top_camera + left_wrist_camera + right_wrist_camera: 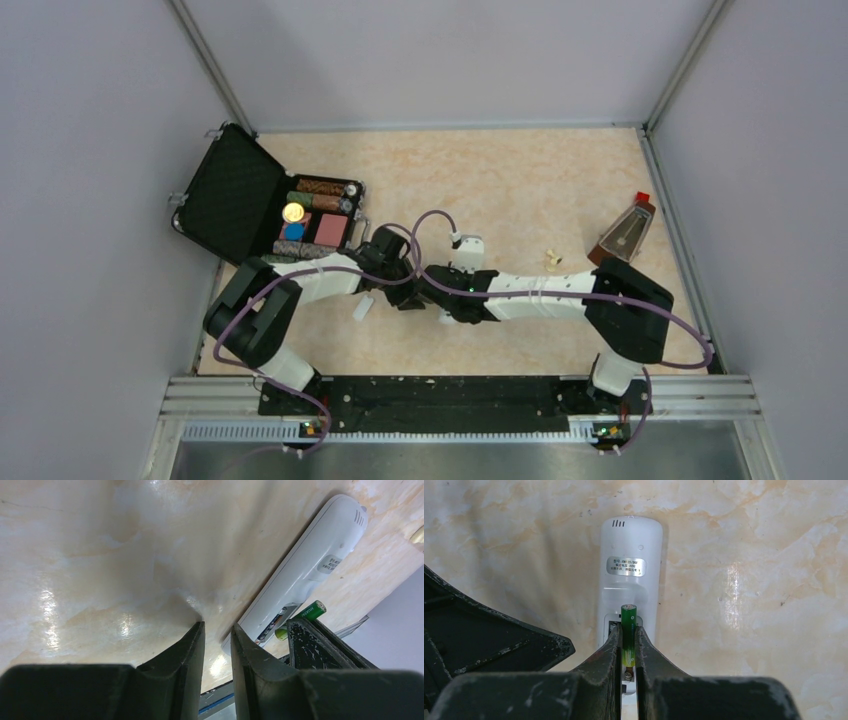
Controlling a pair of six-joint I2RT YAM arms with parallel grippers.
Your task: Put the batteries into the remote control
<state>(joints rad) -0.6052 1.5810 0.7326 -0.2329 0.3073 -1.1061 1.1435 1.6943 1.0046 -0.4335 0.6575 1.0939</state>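
Observation:
The white remote control [629, 555] lies face down, its battery compartment open at the near end. My right gripper [628, 630] is shut on the green battery [628, 617] and holds it lengthwise over the compartment, above a spring contact. In the left wrist view the remote [310, 570] runs diagonally, with the green battery [306, 614] beside it. A darker battery with coloured print [272, 626] seems to lie in the compartment. My left gripper [218, 626] is empty, its jaws a narrow gap apart, at the remote's near end. In the top view both grippers [395, 270] [422, 292] meet over the remote and hide it.
A loose white cover piece [362, 308] lies just left of the grippers. An open black case [225, 195] with coloured chip rolls [320, 205] stands at the back left. A brown metronome [625, 235] and a small pale object [551, 260] are at the right.

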